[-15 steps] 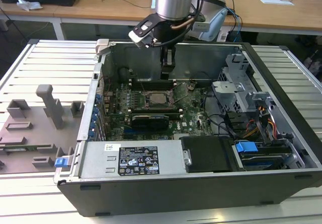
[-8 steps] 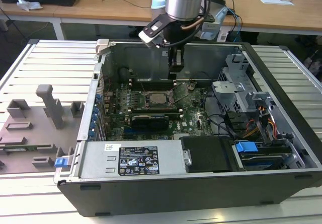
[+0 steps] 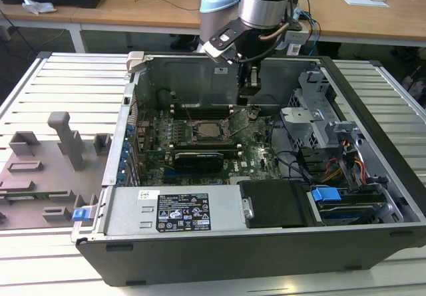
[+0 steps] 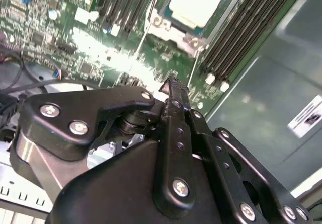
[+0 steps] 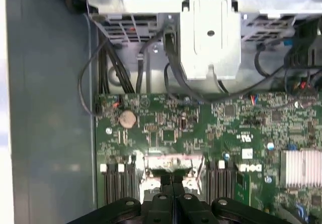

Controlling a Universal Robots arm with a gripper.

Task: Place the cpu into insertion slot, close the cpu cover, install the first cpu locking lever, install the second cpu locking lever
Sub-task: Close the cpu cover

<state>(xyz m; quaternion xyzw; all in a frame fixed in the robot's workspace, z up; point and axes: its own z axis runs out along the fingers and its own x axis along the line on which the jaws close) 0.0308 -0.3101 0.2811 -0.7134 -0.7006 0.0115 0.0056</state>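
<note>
Inside, the open black desktop computer case (image 3: 373,176) lay on its side on the slatted grey metal worktop (image 3: 66,76). A grey plastic fixture block (image 3: 60,143) stood on the worktop near the edge at the exterior view's left.

The cpu (image 4: 195,2), a small flat square chip with a pale silver-beige top, sat in the insertion slot (image 3: 193,131). This was the dark, silver-rimmed socket near the middle of the green circuit board (image 3: 259,156), between rows of long black memory slots (image 4: 236,38). The cpu cover (image 4: 187,41), a thin silver metal frame, lay around the chip. Whether it was latched down could not be told.

The black end effector (image 3: 253,90) hung from the silver arm (image 3: 266,3) inside the case, close to the case's far wall. It was above the board and near the socket, with no contact visible. In both wrist views its fingers (image 5: 166,186) were pressed together, closed on nothing.
</note>
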